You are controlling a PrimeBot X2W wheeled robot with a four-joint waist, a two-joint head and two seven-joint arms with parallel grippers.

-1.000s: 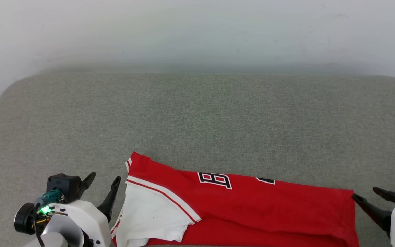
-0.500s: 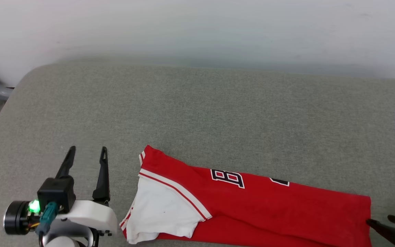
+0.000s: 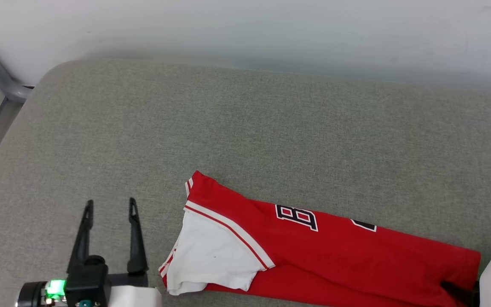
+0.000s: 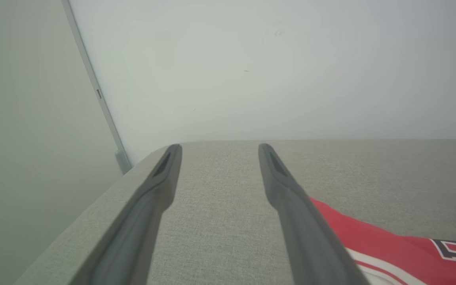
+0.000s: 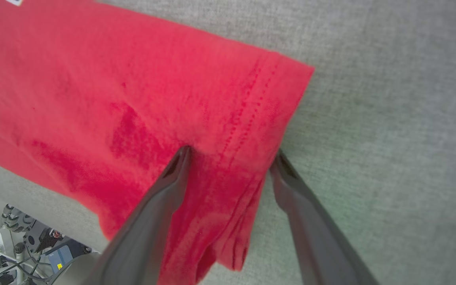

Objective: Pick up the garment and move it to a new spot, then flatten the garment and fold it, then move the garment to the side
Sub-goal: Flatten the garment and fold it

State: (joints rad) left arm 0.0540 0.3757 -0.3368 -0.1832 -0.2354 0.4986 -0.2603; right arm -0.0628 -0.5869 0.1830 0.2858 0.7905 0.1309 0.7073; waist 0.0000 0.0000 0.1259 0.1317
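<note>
As the left gripper (image 3: 110, 203) swung straight, jaws wide and empty, the right gripper (image 5: 232, 152), equally wide, came to straddle the hem of the shirt (image 3: 335, 251), perhaps touching it. Folded lengthwise on the tabletop (image 3: 245, 128), it awaits my next fold.

Lit brightly and evenly by diffuse light from an undetermined direction. Registered a soft grey shadow band across the top of the head view, where the wall (image 3: 245, 25) met the cushion (image 3: 271, 128). Carried a pale greenish, low-contrast cast over the upper left wrist view. Rendered the left gripper (image 4: 219, 147) fingers (image 4: 295, 221) soft toward the bottom edge; likewise the right gripper (image 5: 232, 150). Threw slight shade beside the garment (image 5: 133, 79) hem, centre right of the right wrist view. Left hem stitching legible there.
</note>
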